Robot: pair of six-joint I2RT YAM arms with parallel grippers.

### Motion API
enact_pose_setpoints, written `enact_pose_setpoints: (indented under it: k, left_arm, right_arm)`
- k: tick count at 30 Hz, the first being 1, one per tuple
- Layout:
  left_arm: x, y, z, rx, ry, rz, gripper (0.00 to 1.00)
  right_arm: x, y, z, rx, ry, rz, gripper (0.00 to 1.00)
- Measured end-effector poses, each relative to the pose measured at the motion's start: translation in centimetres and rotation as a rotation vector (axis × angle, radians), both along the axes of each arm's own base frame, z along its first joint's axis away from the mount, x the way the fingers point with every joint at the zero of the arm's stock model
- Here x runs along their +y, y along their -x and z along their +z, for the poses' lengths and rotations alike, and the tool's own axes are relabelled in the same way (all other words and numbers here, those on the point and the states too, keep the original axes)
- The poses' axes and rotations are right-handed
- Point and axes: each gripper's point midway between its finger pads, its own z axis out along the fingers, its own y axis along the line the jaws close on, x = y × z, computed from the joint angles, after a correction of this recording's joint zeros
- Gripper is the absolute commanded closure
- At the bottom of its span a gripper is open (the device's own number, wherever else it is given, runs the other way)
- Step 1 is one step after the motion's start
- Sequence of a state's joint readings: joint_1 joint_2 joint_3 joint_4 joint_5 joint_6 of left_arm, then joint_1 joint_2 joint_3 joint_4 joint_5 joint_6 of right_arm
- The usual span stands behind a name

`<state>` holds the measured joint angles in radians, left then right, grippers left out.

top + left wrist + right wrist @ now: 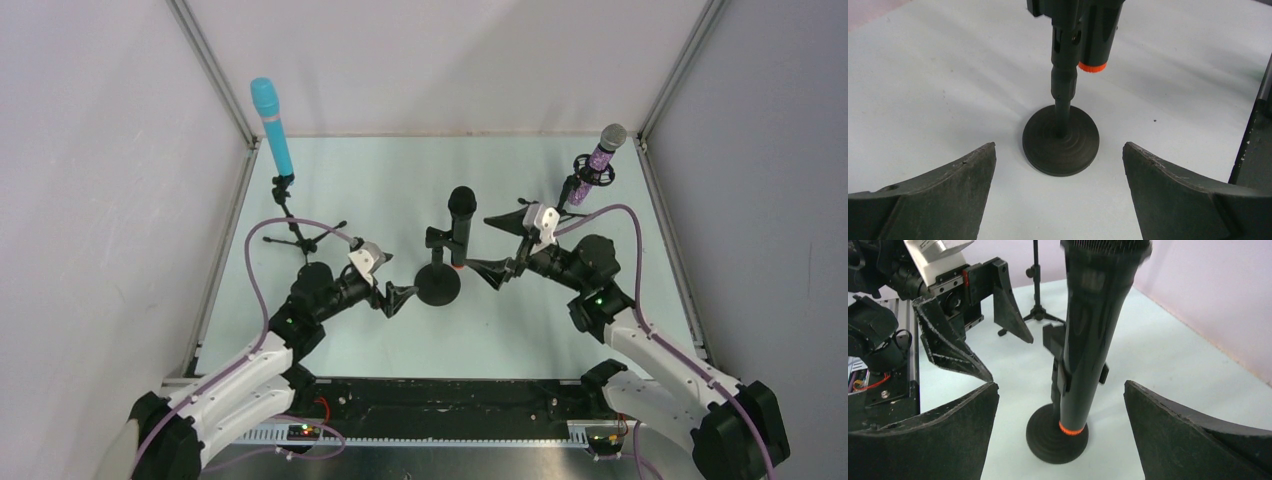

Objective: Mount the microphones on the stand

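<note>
While both claws stand wide apart and hold nothing, the black microphone (461,215) sits upright in the clip of the round-base stand (438,285) at the middle of the pale table (400,170); its grille points up and its orange ring (1092,67) hangs at the lower end, just above the disc base (1060,147) and beside the stand's post. The left gripper (400,296) hovers low on the near left of that base, its two fingers (948,185) framing the disc without touching it; the right gripper (497,247) faces the microphone from the right, a finger on either side of the barrel and clear of it. From the right wrist the microphone's body (1093,340) fills the gap between the spread fingers, with the left gripper (983,335) beyond it. Far left, the light blue microphone (272,125) stands tilted on a tripod stand (295,225); far right, the purple glittery microphone (604,152) leans in a ring mount (592,172).
</note>
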<state>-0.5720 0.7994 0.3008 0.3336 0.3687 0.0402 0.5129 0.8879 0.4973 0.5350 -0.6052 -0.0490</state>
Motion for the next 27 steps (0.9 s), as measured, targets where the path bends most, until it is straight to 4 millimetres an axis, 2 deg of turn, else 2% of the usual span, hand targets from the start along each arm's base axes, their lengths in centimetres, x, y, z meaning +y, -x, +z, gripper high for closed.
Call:
enact_pose_setpoints:
  k: [4,7,10,13,20,27]
  left_arm:
    - [-0.2,-0.2,-1.6,0.043,-0.028,-0.002,0.0]
    - [-0.5,-0.5,-2.2,0.055,-0.037,-0.007,0.0]
    - [-0.9,-0.8,-2.5,0.054,-0.035,-0.019,0.0]
    - [-1.6,-1.3,-2.3,0.045,-0.03,-0.043,0.0]
    - [-4.5,-3.1,-0.2,-0.005,0.0,-0.143,0.01]
    - [-6.6,-4.6,1.5,-0.054,0.039,-0.216,0.08]
  right_arm:
    - [-0.6,0.8,-2.8,0.054,0.026,-0.008,0.01]
    - [-1.0,1.6,-5.8,0.119,0.044,-0.008,0.01]
    - [-1.3,2.3,-8.7,0.198,0.059,-0.008,0.01]
    - [-1.5,2.9,-10.5,0.251,0.061,-0.011,0.01]
    - [-1.6,3.5,-11.5,0.285,0.04,-0.006,0.02]
    - [-1.5,3.5,-11.4,0.282,0.033,-0.007,0.02]
